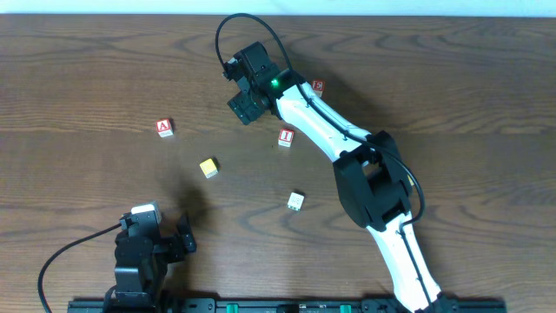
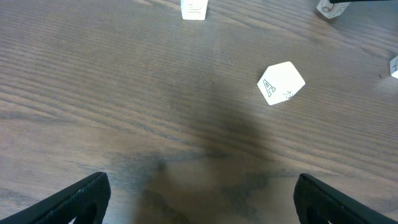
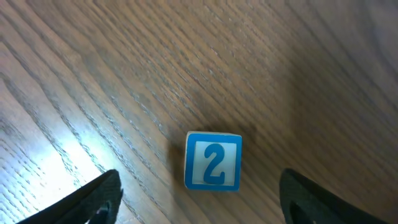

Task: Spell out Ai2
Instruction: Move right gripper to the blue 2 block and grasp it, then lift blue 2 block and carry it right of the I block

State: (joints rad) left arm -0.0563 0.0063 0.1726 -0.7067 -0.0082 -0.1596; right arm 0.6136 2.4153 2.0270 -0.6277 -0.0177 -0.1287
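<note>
Near left, left gripper (image 1: 182, 236) wide open, holding nothing. A little farther, white block (image 1: 296, 201), then yellow block (image 1: 208, 167). Farther still, I block (image 1: 287, 136), with A block (image 1: 164, 128) off to the left. Far back, right gripper (image 1: 245, 106) open over the 2 block (image 3: 213, 160), not touching it.

A blue "2" block (image 3: 213, 160) sits on the wooden table (image 3: 124, 74), between the end effector's (image 3: 199, 196) spread fingers (image 3: 93, 199).
</note>
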